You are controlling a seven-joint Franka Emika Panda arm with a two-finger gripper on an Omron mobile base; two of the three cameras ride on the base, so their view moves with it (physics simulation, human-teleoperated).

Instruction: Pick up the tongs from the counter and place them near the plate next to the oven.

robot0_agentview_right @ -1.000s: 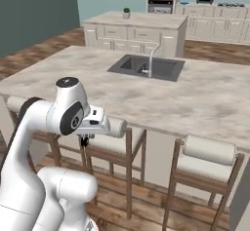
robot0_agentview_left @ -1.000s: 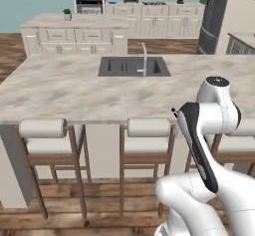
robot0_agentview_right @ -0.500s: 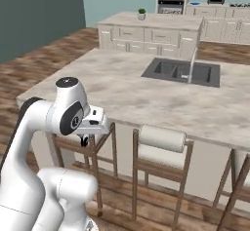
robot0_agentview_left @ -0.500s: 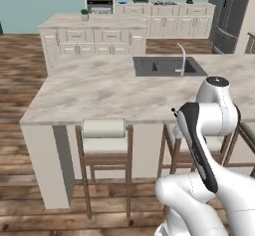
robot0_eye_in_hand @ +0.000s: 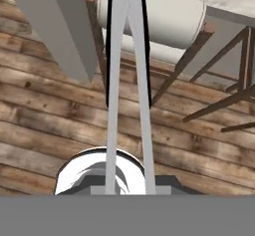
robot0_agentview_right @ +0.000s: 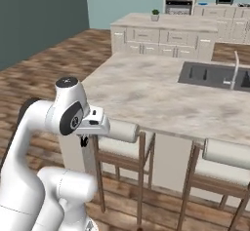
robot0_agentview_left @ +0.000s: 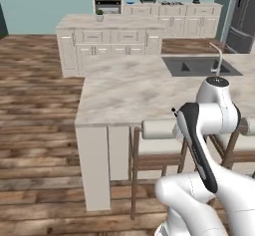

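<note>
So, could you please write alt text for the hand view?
The tongs, two pale arms with dark edges, run up from the shut gripper, over a wooden floor and a white-cushioned stool.

Counter (robot0_agentview_left: 134,88) is matt marbled stone; tongs (robot0_eye_in_hand: 127,80) smooth pale metal (dark-edged); floor (robot0_agentview_left: 40,110) grainy wood planks.

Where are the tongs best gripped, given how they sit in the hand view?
Across both arms at the wider end, squeezed from the two outer sides, as the jaws hold them now. The tongs form a narrow V tapering away from the hand, so pinching there probably keeps both arms together.
</note>
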